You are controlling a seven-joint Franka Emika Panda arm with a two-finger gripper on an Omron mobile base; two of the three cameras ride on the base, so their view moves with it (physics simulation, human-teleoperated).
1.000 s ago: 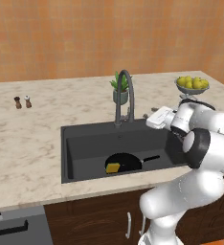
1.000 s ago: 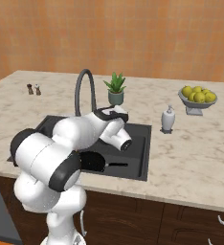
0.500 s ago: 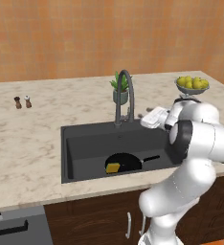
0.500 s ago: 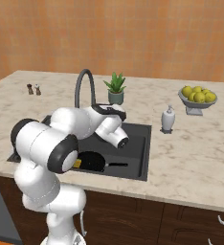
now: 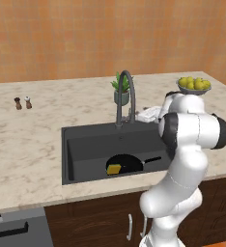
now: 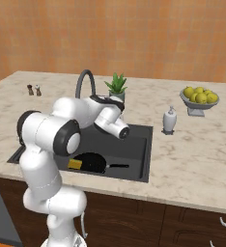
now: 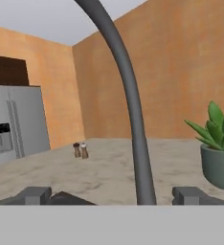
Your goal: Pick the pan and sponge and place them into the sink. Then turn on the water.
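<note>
Gripper point(image 7: 112, 195) low in hand view, fingertips point(image 7: 33, 194) set wide apart at bottom left and bottom right; nothing held, nothing touched. Faucet point(image 7: 128, 95) stem rose up centre frame between the tips, arching to upper left. Potted plant point(image 7: 220, 153) at right edge, salt and pepper shakers point(image 7: 80, 150) mid-left on counter point(image 7: 109, 167).

In left base view, pan point(image 5: 127, 164) lay in sink point(image 5: 86, 144), lower centre, handle pointing right. Sponge point(image 5: 113, 169) rested yellow face up on pan's left part. Lemon bowl point(image 5: 194, 86) upper right. Soap dispenser point(image 6: 169, 119) right of basin in right base view.
</note>
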